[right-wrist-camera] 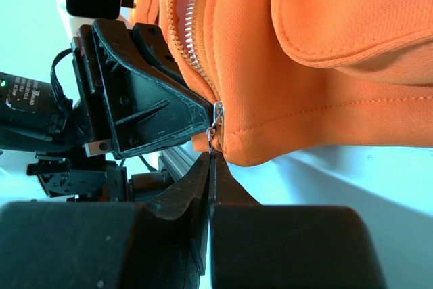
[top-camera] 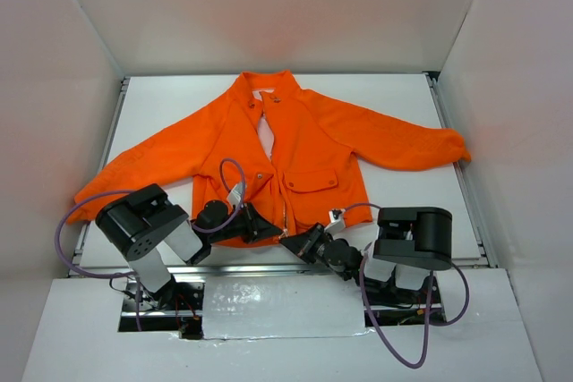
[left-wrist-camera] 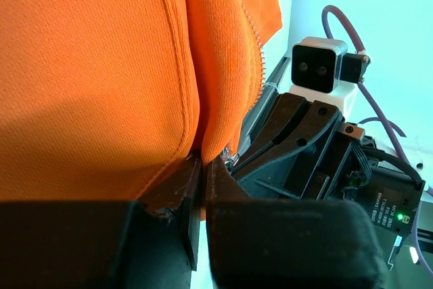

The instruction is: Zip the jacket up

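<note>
A white surface (top-camera: pixel 403 96) sits boxed by plain white walls (top-camera: pixel 269 6). A straight metal rail runs along the near side.

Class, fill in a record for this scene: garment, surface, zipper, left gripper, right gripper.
garment: orange jacket, lying front up, collar away from the arms
surface: white table
zipper: slider at the hem; front gaping near the collar
left gripper: shut on the hem beside the zipper
right gripper: shut on the pull
</note>
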`<state>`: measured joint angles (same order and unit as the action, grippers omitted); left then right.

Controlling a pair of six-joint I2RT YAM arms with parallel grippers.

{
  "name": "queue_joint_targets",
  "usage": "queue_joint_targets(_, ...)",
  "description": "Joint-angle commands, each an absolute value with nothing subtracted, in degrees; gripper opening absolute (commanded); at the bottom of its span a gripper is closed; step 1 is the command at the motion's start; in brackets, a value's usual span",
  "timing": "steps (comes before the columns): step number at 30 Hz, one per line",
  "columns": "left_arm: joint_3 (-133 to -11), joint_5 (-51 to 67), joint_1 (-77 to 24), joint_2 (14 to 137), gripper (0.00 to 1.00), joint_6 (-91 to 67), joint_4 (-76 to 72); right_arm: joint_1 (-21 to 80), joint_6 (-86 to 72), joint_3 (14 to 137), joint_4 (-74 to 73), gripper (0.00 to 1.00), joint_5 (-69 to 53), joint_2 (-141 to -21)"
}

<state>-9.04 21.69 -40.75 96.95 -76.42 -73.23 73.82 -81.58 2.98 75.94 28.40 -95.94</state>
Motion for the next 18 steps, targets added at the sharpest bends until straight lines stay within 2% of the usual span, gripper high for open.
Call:
queue_joint_targets(1, -9.58, 23.73, -41.84, 95.36, 0.0, -74.71, -90.88, 73.13, -81.83, -5.53, 87.09, 0.0, 29.1, -97.56)
queue_joint_targets(5, -9.49, 23.99, -42.01, 95.19, 0.0, -73.57, -90.53, 72.86, -81.21, -5.8, 90.62, 0.0, 27.34, -96.33)
queue_joint_targets(9, -9.41, 25.05, -42.36, 94.13, 0.0, -71.81, -89.21, 70.76, -83.49, -4.84, 83.61, 0.0, 25.93, -89.59)
queue_joint_targets(13, -9.14, 25.75, -42.71, 93.08, 0.0, -70.05, -87.63, 68.64, -85.25, -1.33, 65.8, 0.0, 25.13, -77.81)
queue_joint_targets(15, -9.14, 25.84, -42.8, 92.55, 0.0, -68.56, -86.23, 68.64, -86.13, 5.22, 36.54, 0.0, 27.05, -69.05)
queue_joint_targets(18, -9.32, 26.19, -42.89, 92.2, 0.0, -67.85, -85.52, 68.64, -87.1, 12.91, 20.78, 0.0, 30.05, -63.91)
